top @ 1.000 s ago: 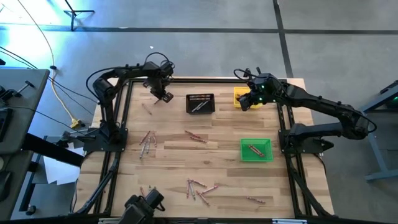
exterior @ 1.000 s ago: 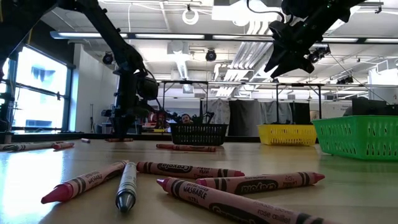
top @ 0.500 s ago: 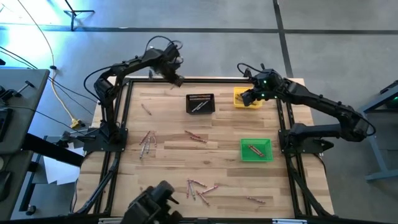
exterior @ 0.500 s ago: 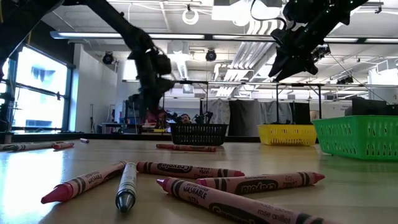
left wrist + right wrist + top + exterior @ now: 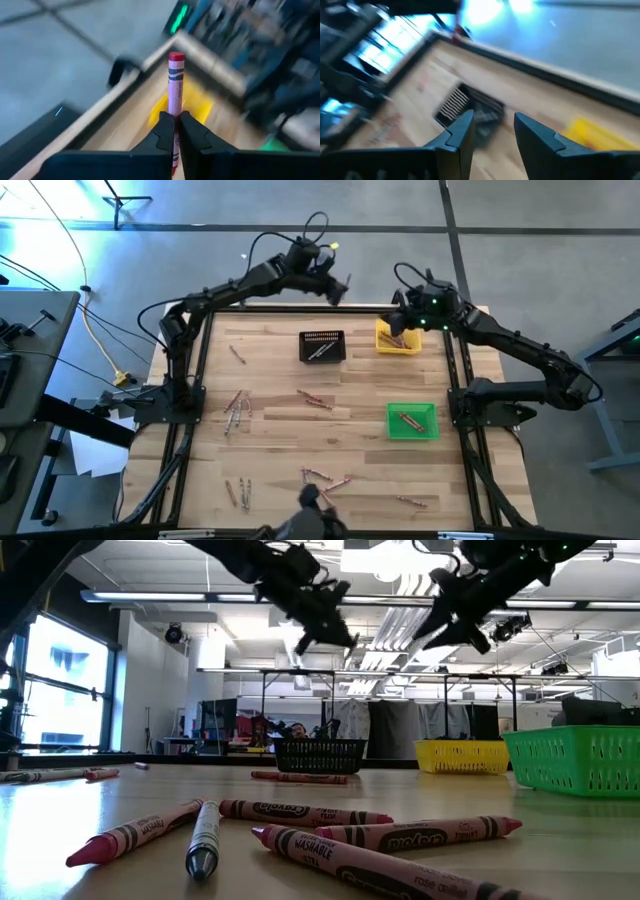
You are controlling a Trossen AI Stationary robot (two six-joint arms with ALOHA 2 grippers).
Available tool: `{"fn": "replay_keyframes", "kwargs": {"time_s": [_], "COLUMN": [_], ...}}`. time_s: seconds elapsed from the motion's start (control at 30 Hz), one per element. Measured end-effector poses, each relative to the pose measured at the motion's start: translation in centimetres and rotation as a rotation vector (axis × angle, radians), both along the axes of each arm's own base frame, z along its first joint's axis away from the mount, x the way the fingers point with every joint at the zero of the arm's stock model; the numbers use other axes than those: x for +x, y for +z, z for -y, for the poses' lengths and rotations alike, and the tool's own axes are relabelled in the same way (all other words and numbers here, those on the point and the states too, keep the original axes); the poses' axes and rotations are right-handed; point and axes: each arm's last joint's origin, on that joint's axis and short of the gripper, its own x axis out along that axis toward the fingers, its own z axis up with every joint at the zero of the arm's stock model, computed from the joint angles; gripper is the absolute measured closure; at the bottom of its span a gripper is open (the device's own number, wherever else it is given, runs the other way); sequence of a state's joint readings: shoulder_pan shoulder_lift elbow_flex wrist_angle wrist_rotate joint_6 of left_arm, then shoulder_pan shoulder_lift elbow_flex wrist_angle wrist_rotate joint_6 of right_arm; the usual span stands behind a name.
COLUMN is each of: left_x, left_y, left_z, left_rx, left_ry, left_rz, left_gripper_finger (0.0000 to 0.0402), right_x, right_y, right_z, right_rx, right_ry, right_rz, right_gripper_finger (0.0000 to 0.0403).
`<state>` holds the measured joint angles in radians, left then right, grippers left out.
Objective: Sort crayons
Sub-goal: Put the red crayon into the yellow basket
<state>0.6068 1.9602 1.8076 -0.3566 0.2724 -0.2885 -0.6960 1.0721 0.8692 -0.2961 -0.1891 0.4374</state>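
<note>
Currently the left hand [image 5: 338,286] is raised above the far edge of the tabletop [image 5: 270,380], upper centre of the high view, its fingers pinching a pink crayon [image 5: 174,97] near its middle. In the left wrist view the crayon's long axis runs straight out between the fingers, its blunt end pointing up past the yellow bin [image 5: 398,338]. That bin lies to the right of the left hand and slightly lower in the high view, with the black bin [image 5: 322,346] below the hand. The right hand [image 5: 402,319], fingers spread and holding nothing, hovers at the yellow bin's upper left edge and is the nearer of the two to it. A likely next move is carrying the crayon rightward to the right hand. Loose crayons [image 5: 236,408] remain scattered across the tabletop; the green bin [image 5: 412,421] already holds some
</note>
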Motion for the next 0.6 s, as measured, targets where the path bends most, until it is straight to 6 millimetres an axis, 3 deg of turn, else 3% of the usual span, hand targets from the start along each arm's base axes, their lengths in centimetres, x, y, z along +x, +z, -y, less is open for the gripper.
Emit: {"fn": "replay_keyframes", "kwargs": {"time_s": [0.23, 0.6], "left_x": [2.1, 3.6], "left_y": [2.2, 2.5], "left_z": [1.6, 4.2], "left_rx": [-0.005, -0.012], "left_ry": [0.026, 0.040], "left_rz": [0.250, 0.280], "left_gripper_finger": [0.0401, 0.0401], "right_x": [0.6, 0.3], "right_y": [1.6, 2.3], "right_z": [0.3, 1.0], "right_rx": [-0.093, -0.171], "right_ry": [0.055, 0.041], "right_rz": [0.149, 0.199], "right_gripper_finger": [0.0276, 0.0241]}}
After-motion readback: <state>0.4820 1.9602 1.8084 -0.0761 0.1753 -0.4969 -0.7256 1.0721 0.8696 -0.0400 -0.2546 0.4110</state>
